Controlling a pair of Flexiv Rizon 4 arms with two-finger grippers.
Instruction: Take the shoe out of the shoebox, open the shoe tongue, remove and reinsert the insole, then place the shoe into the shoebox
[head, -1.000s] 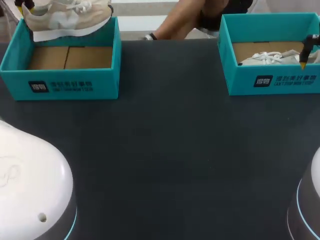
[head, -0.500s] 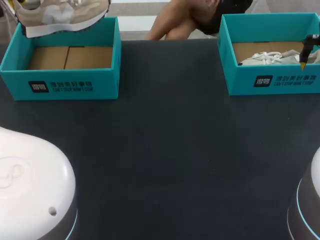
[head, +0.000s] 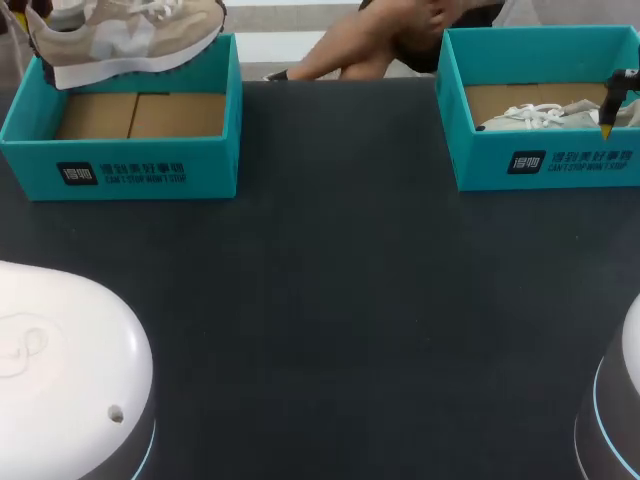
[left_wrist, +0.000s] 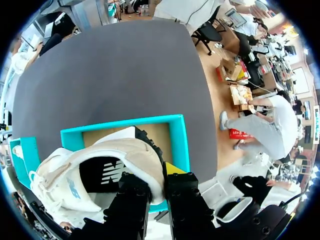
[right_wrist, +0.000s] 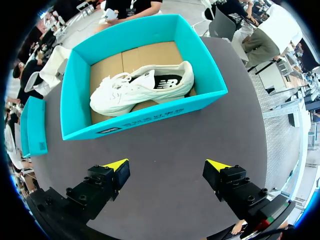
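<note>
A beige shoe (head: 125, 35) hangs above the far edge of the left teal shoebox (head: 120, 172), whose cardboard floor is bare. My left gripper (left_wrist: 156, 182) is shut on the shoe (left_wrist: 100, 175) at the heel collar, one finger inside and one outside, above that box (left_wrist: 177, 145). The right teal shoebox (head: 540, 165) holds a white shoe (head: 545, 115) standing on its sole. My right gripper (right_wrist: 167, 166) stands open over the table short of this box (right_wrist: 145, 120), with the white shoe (right_wrist: 142, 87) ahead of it. One of its fingers (head: 610, 110) shows over the box's right part.
Dark table top (head: 330, 280) stretches between and in front of the two boxes. The white bases of my arms (head: 60, 370) (head: 615, 400) fill the near corners.
The beige shoe in my left gripper has shifted slightly left and tilted, toe end higher. My right gripper has kept still and open.
</note>
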